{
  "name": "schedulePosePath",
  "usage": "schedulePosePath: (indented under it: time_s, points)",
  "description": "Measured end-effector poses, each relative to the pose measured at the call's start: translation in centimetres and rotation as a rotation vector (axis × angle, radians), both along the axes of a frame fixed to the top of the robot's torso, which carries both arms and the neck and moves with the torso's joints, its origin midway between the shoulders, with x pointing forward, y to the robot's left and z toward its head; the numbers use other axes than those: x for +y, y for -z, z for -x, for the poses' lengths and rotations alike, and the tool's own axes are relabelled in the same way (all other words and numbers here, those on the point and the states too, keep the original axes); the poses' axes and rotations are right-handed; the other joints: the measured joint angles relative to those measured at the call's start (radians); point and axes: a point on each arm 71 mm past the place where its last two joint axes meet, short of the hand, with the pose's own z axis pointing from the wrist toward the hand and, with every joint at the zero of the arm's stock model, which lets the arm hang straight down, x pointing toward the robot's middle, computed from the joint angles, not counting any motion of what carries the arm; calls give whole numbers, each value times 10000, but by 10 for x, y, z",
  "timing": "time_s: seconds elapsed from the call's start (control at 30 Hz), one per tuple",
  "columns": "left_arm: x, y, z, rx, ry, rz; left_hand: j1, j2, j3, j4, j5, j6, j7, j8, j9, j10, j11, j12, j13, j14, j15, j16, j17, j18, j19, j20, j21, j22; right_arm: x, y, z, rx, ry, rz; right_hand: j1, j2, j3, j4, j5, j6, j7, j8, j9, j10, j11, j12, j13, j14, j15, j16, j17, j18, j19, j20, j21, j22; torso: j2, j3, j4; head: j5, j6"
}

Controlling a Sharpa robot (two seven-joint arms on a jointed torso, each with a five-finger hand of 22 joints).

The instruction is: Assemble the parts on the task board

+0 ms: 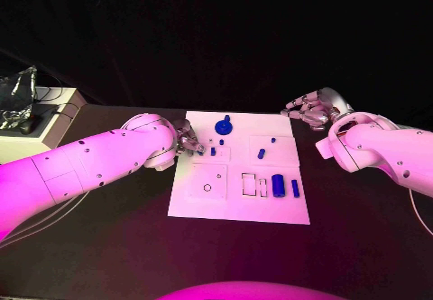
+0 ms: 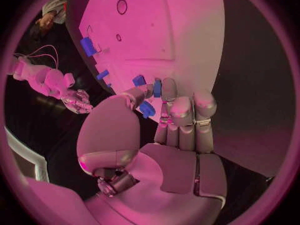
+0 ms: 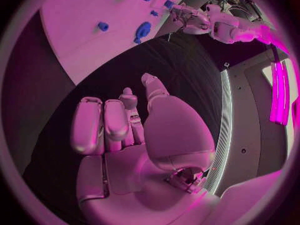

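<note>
The white task board (image 1: 236, 206) lies in the middle of the table. My left hand (image 1: 187, 142) is at the board's upper left edge. In the left wrist view its thumb and a fingertip (image 2: 169, 89) close on a small blue peg (image 2: 157, 88), which stands near the hand (image 1: 213, 150). A round blue part (image 1: 223, 128) lies just beyond it. Two small blue parts (image 1: 261, 152) (image 1: 273, 140) lie mid-board. A blue block (image 1: 279, 185) and a thin blue bar (image 1: 295, 187) sit near the right edge. My right hand (image 1: 311, 107) hovers off the board's far right corner, holding nothing, fingers apart (image 3: 119, 125).
A square plate with a hole (image 1: 208, 186) and rectangular slots (image 1: 250, 182) are on the board's near half. A white box (image 1: 40, 128) with a crinkled foil bag (image 1: 18, 94) and cables stands at the table's far left.
</note>
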Motion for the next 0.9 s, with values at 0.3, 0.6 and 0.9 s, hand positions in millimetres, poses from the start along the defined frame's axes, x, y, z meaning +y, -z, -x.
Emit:
schedulePosePath:
  time_s: [0.3, 0.6, 0.9]
  points:
    - [-1, 0, 2, 63, 107, -42, 0, 0, 0, 0, 1, -3, 3, 36, -5, 23, -23, 0, 10, 0, 0, 0, 14, 0, 0, 0, 0, 8, 0, 0, 0, 0, 9, 4, 0, 0, 0, 0, 0, 22, 22, 0, 0, 1, 1, 0, 0, 0, 0, 0, 0, -1, 0, 0, 0, -1, -6, -9, 7, -5, -32]
    - [-1, 0, 2, 115, 172, -74, 81, -79, 28, 28, 0, 16, -16, 35, -43, 24, -23, 0, 10, 0, 0, 0, 46, 0, 0, 0, -1, 25, 0, 0, 0, 1, 11, 5, 0, 0, 0, 0, 0, 23, 21, 0, 1, 3, 3, 0, 0, 0, 0, 0, 0, -1, 0, 0, 0, -2, -6, -15, 5, 11, -39]
    - [-1, 0, 2, 126, 185, -86, 81, -79, 28, 28, -10, 16, -16, 35, -54, 24, -22, 0, 9, 0, 0, 0, 45, 0, 0, 0, -1, 25, 0, 0, 0, 2, 12, 6, 0, 0, 0, 1, 0, 23, 19, 0, 0, 9, 9, 0, 0, 0, 0, 0, 0, 0, 0, 0, 0, -3, -1, -15, 3, -3, -58]
